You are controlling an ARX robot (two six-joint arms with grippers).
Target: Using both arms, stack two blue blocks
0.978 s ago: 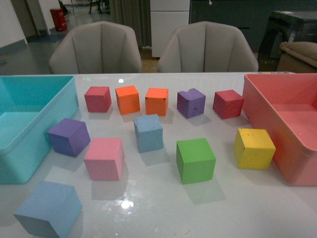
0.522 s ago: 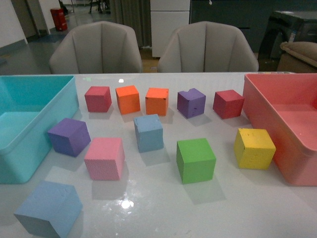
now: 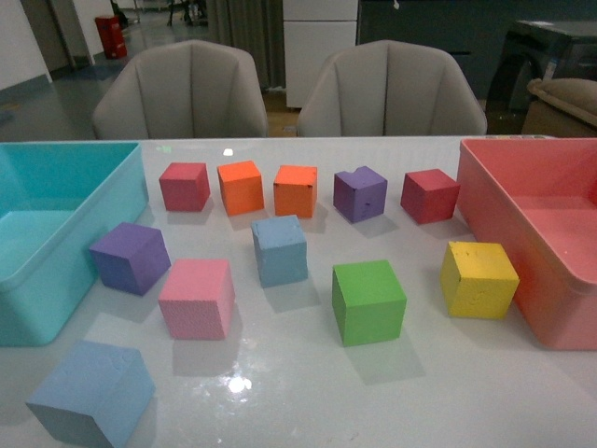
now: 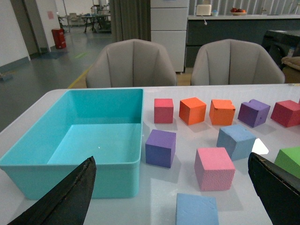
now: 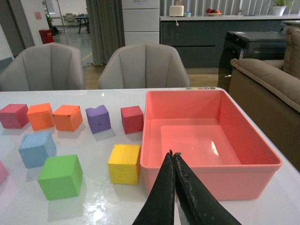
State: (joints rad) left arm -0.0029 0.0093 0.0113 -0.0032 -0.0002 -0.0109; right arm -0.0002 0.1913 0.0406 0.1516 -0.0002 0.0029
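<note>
Front view: no arms in shot. Near blue block (image 3: 91,392) sat at table's front-left. Middle blue block (image 3: 279,249) sat centre, apart from pink block (image 3: 196,299). Both matte foam cubes w/ rough faces.

Left wrist view: left gripper (image 4: 171,159) spread wide, empty. Near blue block showed between fingers, untouched. Should grip flat sides squarely, lightly; foam prob. squashes.

Right wrist view: right gripper (image 5: 172,155) pinched closed, nothing held. Must open first.
</note>
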